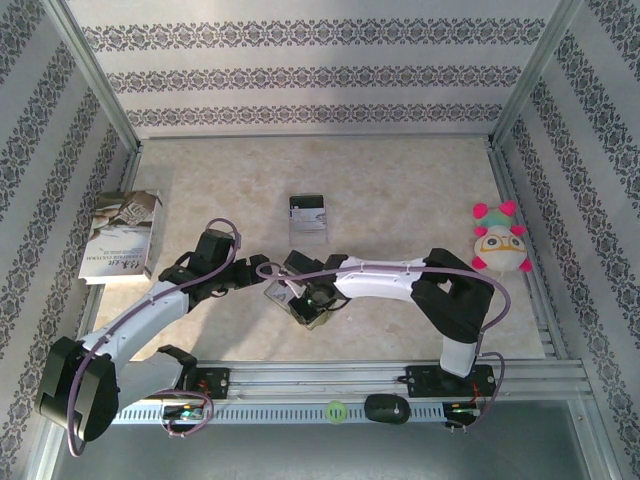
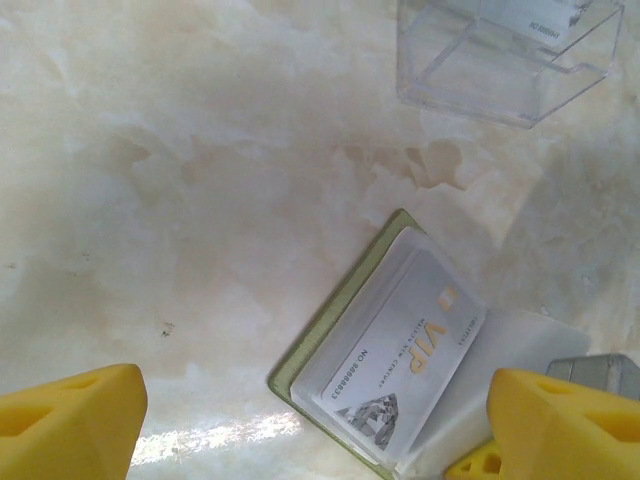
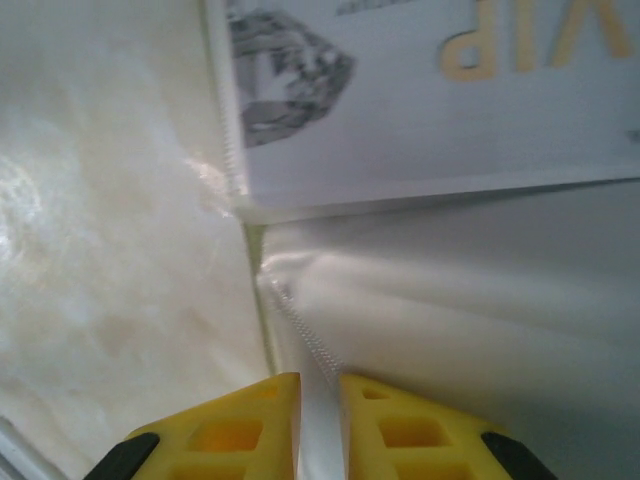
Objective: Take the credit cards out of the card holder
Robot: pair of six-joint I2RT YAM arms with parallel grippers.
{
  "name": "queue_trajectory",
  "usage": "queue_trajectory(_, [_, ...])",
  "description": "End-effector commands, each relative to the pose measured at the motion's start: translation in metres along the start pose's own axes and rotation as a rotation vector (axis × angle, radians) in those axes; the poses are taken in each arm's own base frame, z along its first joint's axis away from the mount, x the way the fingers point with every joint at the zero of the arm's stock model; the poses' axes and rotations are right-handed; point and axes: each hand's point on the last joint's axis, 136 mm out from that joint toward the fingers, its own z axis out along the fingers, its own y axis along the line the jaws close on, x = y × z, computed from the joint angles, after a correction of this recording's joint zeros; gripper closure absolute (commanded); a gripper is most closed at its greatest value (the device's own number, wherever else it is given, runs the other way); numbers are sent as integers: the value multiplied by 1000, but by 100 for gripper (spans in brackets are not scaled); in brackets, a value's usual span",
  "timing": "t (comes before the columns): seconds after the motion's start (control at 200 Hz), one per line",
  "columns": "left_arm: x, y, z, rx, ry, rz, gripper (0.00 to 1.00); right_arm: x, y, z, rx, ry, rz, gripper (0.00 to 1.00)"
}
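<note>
Yellow fingers [image 3: 230, 435] of the right gripper [image 3: 320, 390] are closest, at the bottom of the right wrist view. They stand very narrow, with only a thin slit between them, and they do not yet pinch the edge of a clear, glossy pocket leaf of the card holder [image 3: 450, 300]. Just above this leaf lies a credit card [image 3: 430, 100]. It is pale, with gold letters "VIP" and a grey diamond picture, and it sits under the clear plastic of a pocket.

The left gripper [image 2: 312, 400] is wide. Its two yellow fingertips [image 2: 70, 420] are at the two bottom corners of the left wrist view, well apart, and they touch nothing. Between them, lower down, the holder lies open on the tabletop [image 2: 150, 200], with its olive edge turned to the left and the VIP card in that half. The other half is pale and glossy.

From above, the holder is near the middle of the tabletop's near edge, under both grippers. A clear plastic box [image 1: 308, 214] stands about the centre of the tabletop, apart from the holder. Something flat is in it, dark at one end and pale otherwise, but I cannot tell if it is a card. A printed booklet [image 1: 122, 236] lies by the left edge, and a plush toy [image 1: 498, 238] lies by the right edge.
</note>
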Motion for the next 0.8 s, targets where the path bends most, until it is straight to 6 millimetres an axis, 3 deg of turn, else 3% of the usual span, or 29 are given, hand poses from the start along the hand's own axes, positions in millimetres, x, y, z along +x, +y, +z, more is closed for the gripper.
queue_trajectory(0.0, [-1,2,-3,-5,5,1,12,5,-27,-2,100,7,11,80])
queue_trajectory(0.11, [0,2,-3,2,6,-5,12,3,-38,-5,130,1,22,79])
queue_trajectory(0.165, [0,1,-3,4,7,-4,12,1,-37,-10,126,-14,19,73])
queue_trajectory(0.275, [0,-1,-5,14,3,-3,12,-3,-17,-29,74,-80,-25,53])
queue_trajectory(0.48, [-2,-2,-7,22,-11,-1,12,-7,27,-65,-44,-170,-72,51])
queue_trajectory(0.57, [-4,3,-8,-3,-20,-5,12,-7,41,-58,-111,-124,-62,58])
queue_trajectory(0.665, [-6,8,-12,-25,-32,-1,12,-5,48,-41,-135,-73,-46,71])
queue_trajectory(0.794, [-11,14,-24,-58,-76,12,7,-1,36,-19,-73,-28,-26,86])
